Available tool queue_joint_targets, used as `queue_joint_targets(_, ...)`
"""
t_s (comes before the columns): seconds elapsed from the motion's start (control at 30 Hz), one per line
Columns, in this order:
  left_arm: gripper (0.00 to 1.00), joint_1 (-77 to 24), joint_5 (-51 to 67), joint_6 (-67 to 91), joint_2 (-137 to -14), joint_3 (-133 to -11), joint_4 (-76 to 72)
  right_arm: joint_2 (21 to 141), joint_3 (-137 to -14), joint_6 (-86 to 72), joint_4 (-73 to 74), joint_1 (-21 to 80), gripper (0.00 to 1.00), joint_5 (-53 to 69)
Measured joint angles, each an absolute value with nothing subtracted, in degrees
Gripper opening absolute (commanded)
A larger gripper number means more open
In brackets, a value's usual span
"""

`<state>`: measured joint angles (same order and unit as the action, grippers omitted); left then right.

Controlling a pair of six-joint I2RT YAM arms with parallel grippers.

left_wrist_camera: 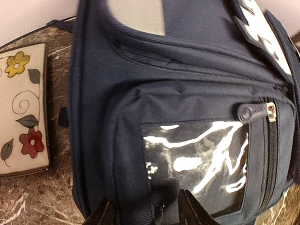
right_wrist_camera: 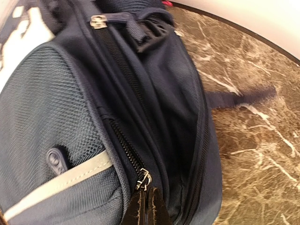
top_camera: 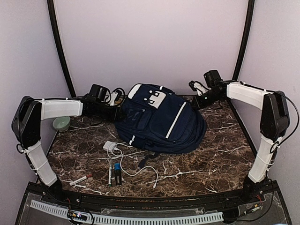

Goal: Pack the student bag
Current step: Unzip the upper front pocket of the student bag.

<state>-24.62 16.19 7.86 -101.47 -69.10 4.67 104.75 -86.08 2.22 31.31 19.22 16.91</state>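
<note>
Black fingers of the right claw [right_wrist_camera: 146, 206] are pressing fully together, and they are pinching the metal zipper pull [right_wrist_camera: 144, 179] on the side of the student bag [top_camera: 159, 122]. The left claw [left_wrist_camera: 149, 214] is standing partly apart against the bag's front pocket, with navy fabric lying between its tips. It is not yet gripping this fabric. Just above these tips a clear plastic window [left_wrist_camera: 197, 164] is shining. The bag is lying flat on the brown marble counter [top_camera: 215, 159], toward the far side, between the two arms. A flowered pouch [left_wrist_camera: 21, 108] is lying beside the bag. Nearer the arm bases, a white charger [top_camera: 110, 146] with its cable and some pens [top_camera: 114, 174] are lying. A green bowl [top_camera: 61, 123] is sitting at the left edge.
</note>
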Motion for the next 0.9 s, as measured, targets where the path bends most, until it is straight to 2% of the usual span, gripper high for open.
queue_joint_targets(0.13, 0.44, -30.72, 13.10, 2.92, -97.41, -69.23, 10.96, 106.54, -86.28, 5.19, 31.27, 18.09, 0.00, 15.33)
queue_joint_targets(0.23, 0.48, -35.97, 11.88, -2.92, -97.38, -74.76, 20.47, 106.85, -85.97, 6.33, 30.89, 17.23, 0.00, 13.72)
queue_joint_targets(0.33, 0.54, -40.71, 17.30, -7.49, -96.60, -77.60, 26.41, 107.20, -86.24, 7.20, 30.13, 16.05, 0.00, 12.56)
queue_joint_targets(0.53, 0.50, -45.58, 23.79, -12.01, -95.24, -80.25, 29.32, 107.15, -87.90, 9.26, 27.07, 16.56, 0.00, 14.24)
queue_joint_targets(0.67, 0.60, -46.17, 24.47, -13.87, -98.56, -92.23, 19.90, 104.90, -88.27, 10.76, 27.05, 19.57, 0.00, 14.87)
queue_joint_targets(0.77, 0.74, -46.13, 24.67, -13.58, -99.90, -97.21, 13.80, 101.23, -87.99, 13.21, 27.22, 22.79, 0.00, 11.33)
queue_joint_targets(0.9, 0.79, -45.76, 25.02, -13.26, -102.76, -99.39, 8.56, 94.24, -85.14, 16.71, 26.33, 27.40, 0.00, 6.09)
